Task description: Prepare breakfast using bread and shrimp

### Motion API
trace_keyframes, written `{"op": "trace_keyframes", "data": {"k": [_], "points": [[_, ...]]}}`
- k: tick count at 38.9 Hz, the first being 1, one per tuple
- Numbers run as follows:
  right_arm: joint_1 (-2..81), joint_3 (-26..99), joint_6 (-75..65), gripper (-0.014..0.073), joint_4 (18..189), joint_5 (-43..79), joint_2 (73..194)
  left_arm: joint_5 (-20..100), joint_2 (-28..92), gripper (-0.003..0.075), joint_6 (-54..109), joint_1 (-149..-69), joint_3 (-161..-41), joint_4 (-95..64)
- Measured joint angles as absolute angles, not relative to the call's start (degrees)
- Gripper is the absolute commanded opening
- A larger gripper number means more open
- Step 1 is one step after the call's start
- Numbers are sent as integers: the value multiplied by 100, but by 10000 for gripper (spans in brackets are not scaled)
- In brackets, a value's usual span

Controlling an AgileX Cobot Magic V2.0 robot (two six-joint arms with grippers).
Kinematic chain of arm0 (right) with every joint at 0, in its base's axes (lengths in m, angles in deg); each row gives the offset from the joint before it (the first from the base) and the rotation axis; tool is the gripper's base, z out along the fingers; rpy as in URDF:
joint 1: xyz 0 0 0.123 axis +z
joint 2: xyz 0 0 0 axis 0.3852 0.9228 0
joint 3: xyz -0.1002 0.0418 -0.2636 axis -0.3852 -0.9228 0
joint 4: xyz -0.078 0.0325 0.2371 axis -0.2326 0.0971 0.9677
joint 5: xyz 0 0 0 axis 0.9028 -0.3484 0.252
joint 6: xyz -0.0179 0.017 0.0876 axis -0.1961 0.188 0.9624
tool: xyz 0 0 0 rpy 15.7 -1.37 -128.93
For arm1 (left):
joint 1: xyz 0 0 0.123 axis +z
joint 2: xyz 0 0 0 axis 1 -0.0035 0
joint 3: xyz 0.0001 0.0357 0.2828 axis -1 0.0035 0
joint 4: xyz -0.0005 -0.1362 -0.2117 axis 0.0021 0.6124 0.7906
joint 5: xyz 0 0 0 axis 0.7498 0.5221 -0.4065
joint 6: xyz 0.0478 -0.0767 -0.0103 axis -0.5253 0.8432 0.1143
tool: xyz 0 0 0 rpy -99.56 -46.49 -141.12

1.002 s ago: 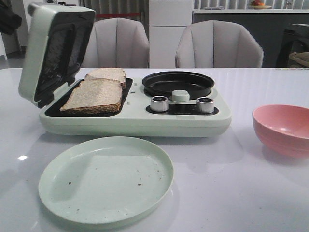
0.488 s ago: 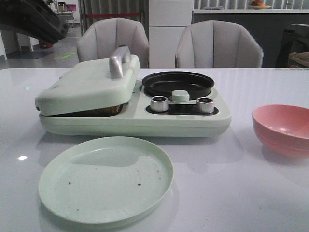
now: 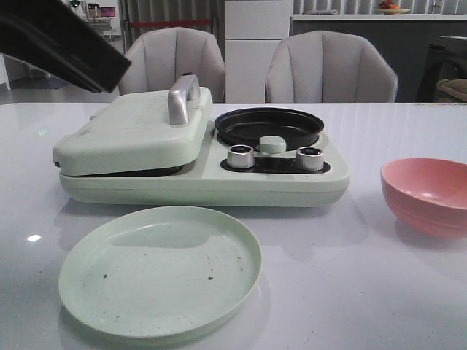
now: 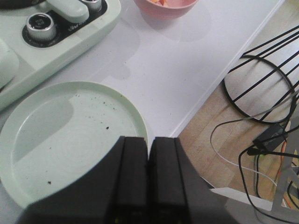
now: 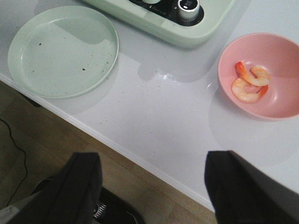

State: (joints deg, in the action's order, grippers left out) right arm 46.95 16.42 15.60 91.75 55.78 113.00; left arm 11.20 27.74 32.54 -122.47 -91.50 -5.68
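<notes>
The bread is hidden under the shut pale-green lid point(image 3: 131, 131) of the breakfast maker point(image 3: 219, 186). Two curled orange-and-white shrimp point(image 5: 250, 83) lie in the pink bowl point(image 5: 282, 53), which stands on the table at the right point(image 3: 427, 193). My left gripper point(image 4: 149, 140) is shut and empty, held high at the left. Its arm point(image 3: 66, 44) shows dark at the upper left, above the lid. My right gripper point(image 5: 154, 156) is open and empty, over the table's front edge, apart from the bowl.
The empty green plate point(image 3: 160, 270) lies in front of the maker. An empty black pan point(image 3: 268, 125), two metal knobs point(image 3: 241, 156) and a round pale-green knob point(image 3: 273, 144) sit on the maker's right half. Two chairs stand behind the table. Cables lie on the floor point(image 4: 261, 140).
The lid has come down from upright and now lies shut over the two bread slices. My left arm has moved further into view at the upper left.
</notes>
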Motion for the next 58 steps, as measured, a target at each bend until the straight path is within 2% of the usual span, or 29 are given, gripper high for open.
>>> {"op": "trace_keyframes", "data": {"k": [8, 14, 27, 58], "points": [[4695, 1642, 1573, 568, 9175, 5578, 11300, 1087, 3604, 104, 5199, -12274, -8986, -2478], [4695, 1642, 1572, 568, 9175, 5578, 11300, 1065, 4259, 101, 5875, -12274, -8803, -3202], [4695, 1642, 1572, 568, 9175, 5552, 11300, 1028, 5287, 99, 6001, -12274, -8475, -3295], [4695, 1642, 1585, 568, 9165, 5452, 11576, 1028, 5375, 99, 6011, -12274, -8440, -3295]]}}
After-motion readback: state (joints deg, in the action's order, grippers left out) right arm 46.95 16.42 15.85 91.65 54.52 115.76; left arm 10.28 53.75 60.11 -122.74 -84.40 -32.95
